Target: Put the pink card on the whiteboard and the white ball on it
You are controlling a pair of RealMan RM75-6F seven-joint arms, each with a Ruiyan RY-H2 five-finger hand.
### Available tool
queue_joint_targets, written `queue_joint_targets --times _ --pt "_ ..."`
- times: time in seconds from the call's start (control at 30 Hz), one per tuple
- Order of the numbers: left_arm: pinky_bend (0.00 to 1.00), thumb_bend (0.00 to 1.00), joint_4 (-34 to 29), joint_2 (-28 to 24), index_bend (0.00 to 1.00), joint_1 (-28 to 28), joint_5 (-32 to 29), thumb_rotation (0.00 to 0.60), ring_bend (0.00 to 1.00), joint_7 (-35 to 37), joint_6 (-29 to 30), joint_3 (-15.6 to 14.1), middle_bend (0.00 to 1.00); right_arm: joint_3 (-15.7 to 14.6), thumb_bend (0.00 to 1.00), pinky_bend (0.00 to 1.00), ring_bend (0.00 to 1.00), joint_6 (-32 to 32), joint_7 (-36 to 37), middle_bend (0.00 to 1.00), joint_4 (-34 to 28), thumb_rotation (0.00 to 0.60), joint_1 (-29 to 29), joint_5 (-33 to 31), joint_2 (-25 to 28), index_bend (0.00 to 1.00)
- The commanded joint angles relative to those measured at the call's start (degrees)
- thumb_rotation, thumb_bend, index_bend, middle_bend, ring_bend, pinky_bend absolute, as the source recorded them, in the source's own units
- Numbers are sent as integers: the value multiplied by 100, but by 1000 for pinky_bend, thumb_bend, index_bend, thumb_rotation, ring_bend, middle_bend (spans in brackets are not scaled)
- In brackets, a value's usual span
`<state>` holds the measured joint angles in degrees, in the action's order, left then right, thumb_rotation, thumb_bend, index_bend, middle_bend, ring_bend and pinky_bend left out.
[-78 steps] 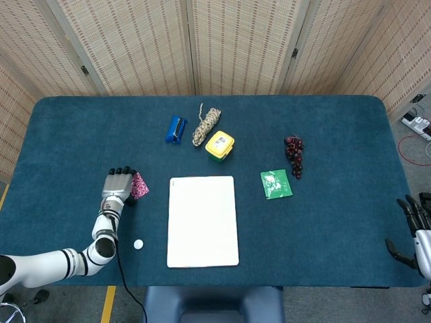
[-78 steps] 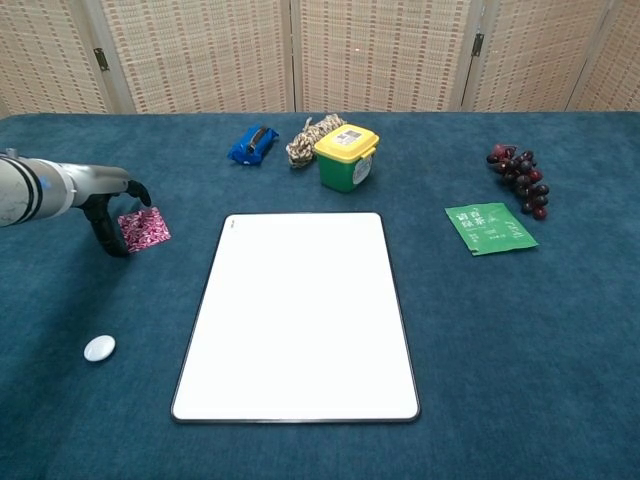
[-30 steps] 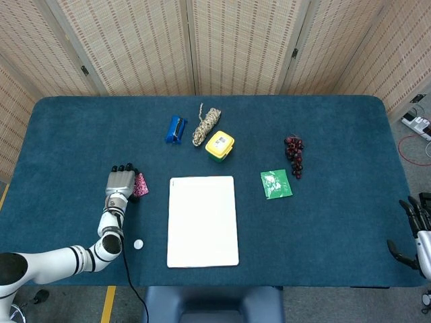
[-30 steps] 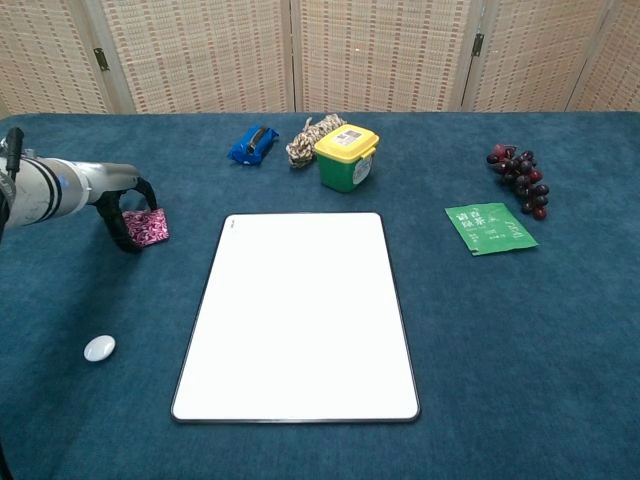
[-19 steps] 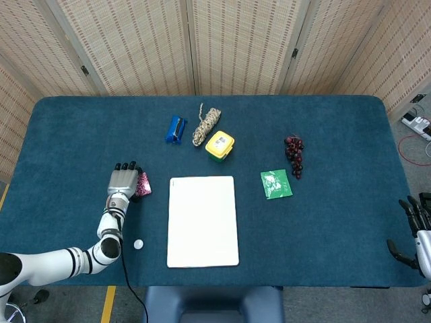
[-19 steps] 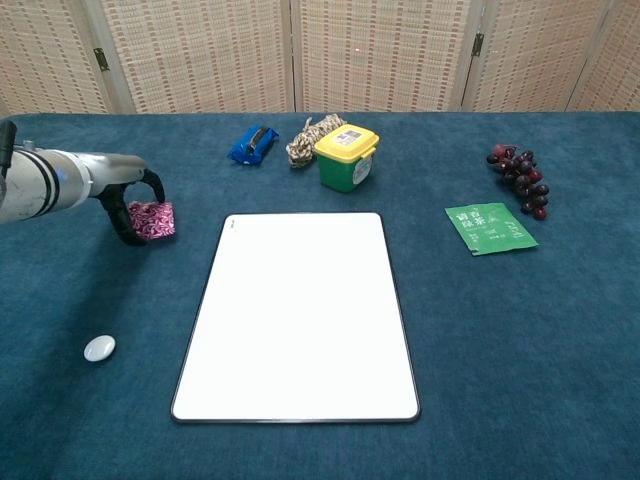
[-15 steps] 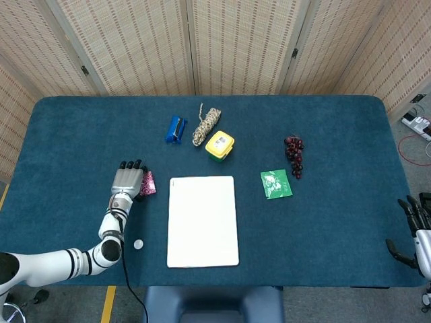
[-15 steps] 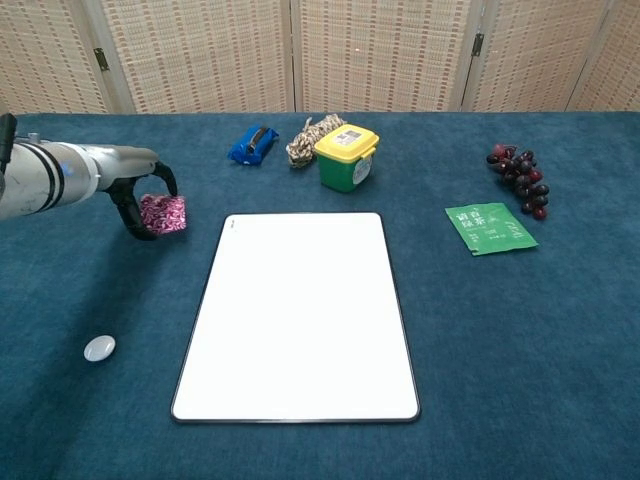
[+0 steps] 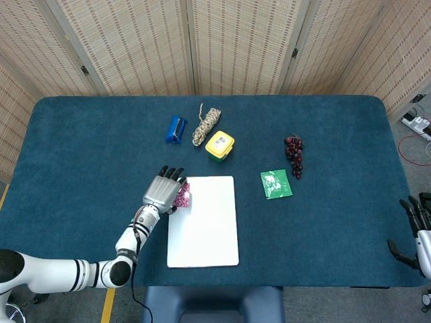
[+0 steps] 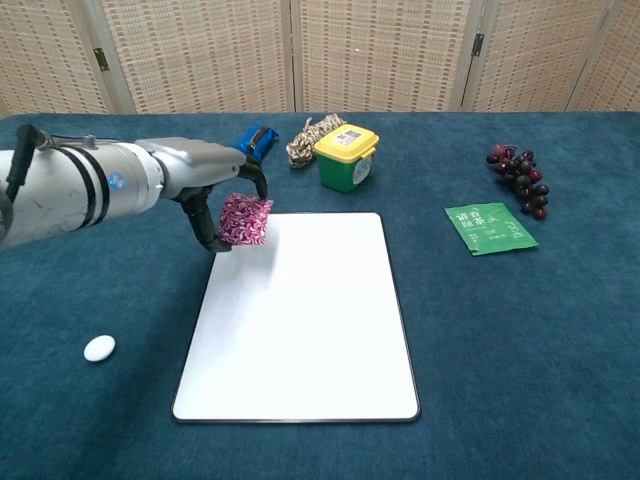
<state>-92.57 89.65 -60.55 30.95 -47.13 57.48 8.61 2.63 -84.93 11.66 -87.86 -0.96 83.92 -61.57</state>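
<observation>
My left hand (image 9: 162, 192) (image 10: 218, 205) holds the pink patterned card (image 9: 181, 195) (image 10: 245, 220) in the air over the upper left corner of the whiteboard (image 9: 205, 225) (image 10: 300, 330). The card is bent between the fingers. The white ball (image 10: 99, 348) lies on the blue cloth well to the left of the board; the head view hides it behind my left arm. My right hand (image 9: 416, 232) hangs at the far right table edge, fingers apart, holding nothing.
A blue pack (image 9: 176, 129), a rope bundle (image 9: 206, 124) and a yellow-lidded green tub (image 9: 219, 145) stand behind the board. A green packet (image 9: 276, 184) and dark grapes (image 9: 294, 155) lie to its right.
My left hand lifted the pink card off the cloth and carried it right, from beside the board to above its upper left corner. The right hand stayed still.
</observation>
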Motion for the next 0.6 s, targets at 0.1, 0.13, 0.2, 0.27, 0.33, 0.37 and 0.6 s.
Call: queue_joint_targets --times 0.1,0.13,0.2,0.27,0.33,0.37,0.6 --pt "0 313 60 243 228 -160 9 600 90 -205 2 -119 64 12 364 42 90 5 29 44 17 600 -2 -23 -13 1" --pt "0 313 94 281 222 -186 -17 600 89 -260 9 -142 64 13 365 42 90 10 35 44 22 600 -2 -29 -13 1" --pt "0 311 138 336 202 -222 -88 600 85 -329 19 -170 64 15 365 42 90 15 39 44 26 600 -2 -36 -9 1" --pt "0 309 124 320 176 -232 -140 600 78 -355 17 -195 64 24 365 42 90 6 40 44 19 600 -2 -36 1 1" --pt "0 305 81 275 151 -221 -129 600 75 -355 45 -221 64 29 365 42 90 6 33 44 12 600 2 -37 8 1" --pt "0 305 38 231 145 -200 -106 600 75 -330 61 -236 64 32 365 42 90 16 24 44 4 600 8 -39 13 1" --pt "0 303 -331 -183 162 87 297 600 75 9 220 -403 64 48 364 43 91 52 -8 44 -30 600 60 -6 7 1"
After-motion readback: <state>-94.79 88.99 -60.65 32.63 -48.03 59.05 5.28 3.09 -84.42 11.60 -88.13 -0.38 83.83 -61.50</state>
